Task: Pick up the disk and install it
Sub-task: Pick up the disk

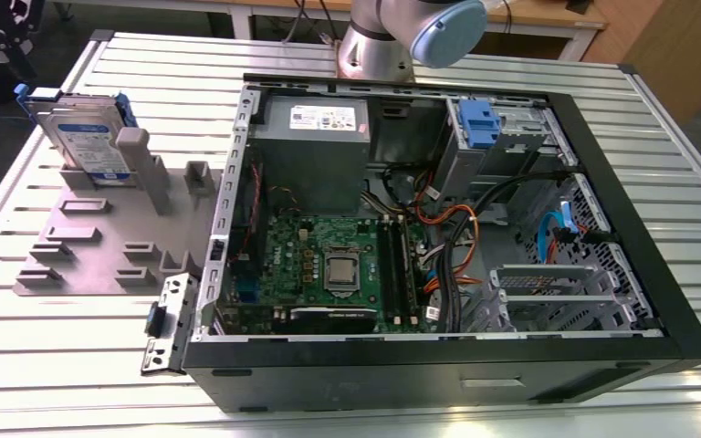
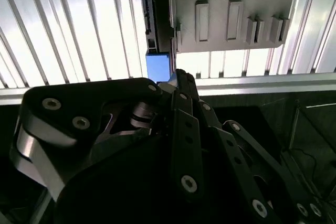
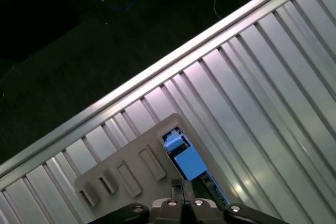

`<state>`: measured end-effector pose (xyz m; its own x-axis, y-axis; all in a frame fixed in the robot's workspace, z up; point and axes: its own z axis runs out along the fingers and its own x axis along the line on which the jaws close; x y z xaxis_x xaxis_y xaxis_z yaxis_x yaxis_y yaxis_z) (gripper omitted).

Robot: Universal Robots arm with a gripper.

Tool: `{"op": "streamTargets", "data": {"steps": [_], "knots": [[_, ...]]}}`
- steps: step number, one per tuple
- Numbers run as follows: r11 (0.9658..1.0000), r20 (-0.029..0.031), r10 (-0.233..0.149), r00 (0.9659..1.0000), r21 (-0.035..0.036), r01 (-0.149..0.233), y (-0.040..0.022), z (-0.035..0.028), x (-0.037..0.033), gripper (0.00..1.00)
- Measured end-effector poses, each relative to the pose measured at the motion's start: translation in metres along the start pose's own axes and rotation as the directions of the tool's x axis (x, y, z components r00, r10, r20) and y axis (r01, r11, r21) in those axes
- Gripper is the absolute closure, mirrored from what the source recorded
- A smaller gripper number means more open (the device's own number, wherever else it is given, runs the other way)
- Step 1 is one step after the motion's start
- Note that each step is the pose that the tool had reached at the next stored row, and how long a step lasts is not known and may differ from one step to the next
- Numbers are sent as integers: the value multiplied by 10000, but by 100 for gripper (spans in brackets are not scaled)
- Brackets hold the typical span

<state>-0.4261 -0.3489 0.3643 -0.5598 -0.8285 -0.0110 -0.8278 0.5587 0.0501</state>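
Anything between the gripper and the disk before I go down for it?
Nothing visible. In both wrist views the gripper hangs just off the disk, with no object between them. The disk stands upright in the grey holder.

Lower edge of the disk (image 1: 83, 137) sits hidden behind the grey holder (image 1: 83, 246) (the arm (image 1: 381, 41) is cropped at the top edge).

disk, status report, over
Gripper shut, empty, just short of the disk. Disk upright in the grey holder, not yet picked. Nothing between gripper and disk.
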Motion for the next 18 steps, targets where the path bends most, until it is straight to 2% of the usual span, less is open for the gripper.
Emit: {"op": "streamTargets", "data": {"steps": [2, 12, 15, 18], "knots": [[9999, -6, -109, 9999, -2, 109, 0, -1, 0, 89], [9998, -9, -174, 9998, -2, 174, 0, 0, 0, 89], [9988, -24, -485, 9988, -6, 485, 0, 0, 0, 89], [9957, -46, -921, 9957, -12, 921, 0, 0, 0, 89]]}}
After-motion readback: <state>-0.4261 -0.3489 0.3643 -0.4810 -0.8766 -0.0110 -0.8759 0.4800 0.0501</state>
